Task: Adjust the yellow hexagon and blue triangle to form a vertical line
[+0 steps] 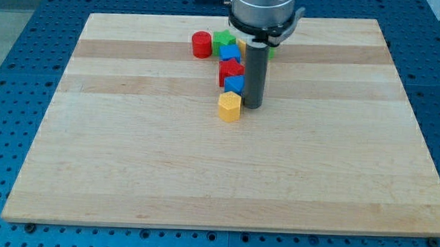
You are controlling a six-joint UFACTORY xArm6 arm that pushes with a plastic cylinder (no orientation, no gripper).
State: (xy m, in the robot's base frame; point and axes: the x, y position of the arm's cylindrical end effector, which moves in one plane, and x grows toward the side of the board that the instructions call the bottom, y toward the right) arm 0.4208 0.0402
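Lying nearest on worktop (pixel 128 172): yellow hexagon (pixel 230 106). Touching just behind: blue triangle (pixel 235 83). Standing beside both at the view's right: my tip (pixel 251 106); no fingers fitted, holding nothing. Sitting farther: red block (pixel 230 69), blue block (pixel 230 53), green block (pixel 224 39), red cylinder (pixel 201 44).

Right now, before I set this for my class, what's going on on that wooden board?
A robot arm with a dark rod is nudging small blocks on the wooden board. My tip sits just to the view's right of the blue triangle and the yellow hexagon, which lies directly below the triangle, nearly in a vertical line. Above them cluster a red block, another blue block, a green block and a red cylinder.
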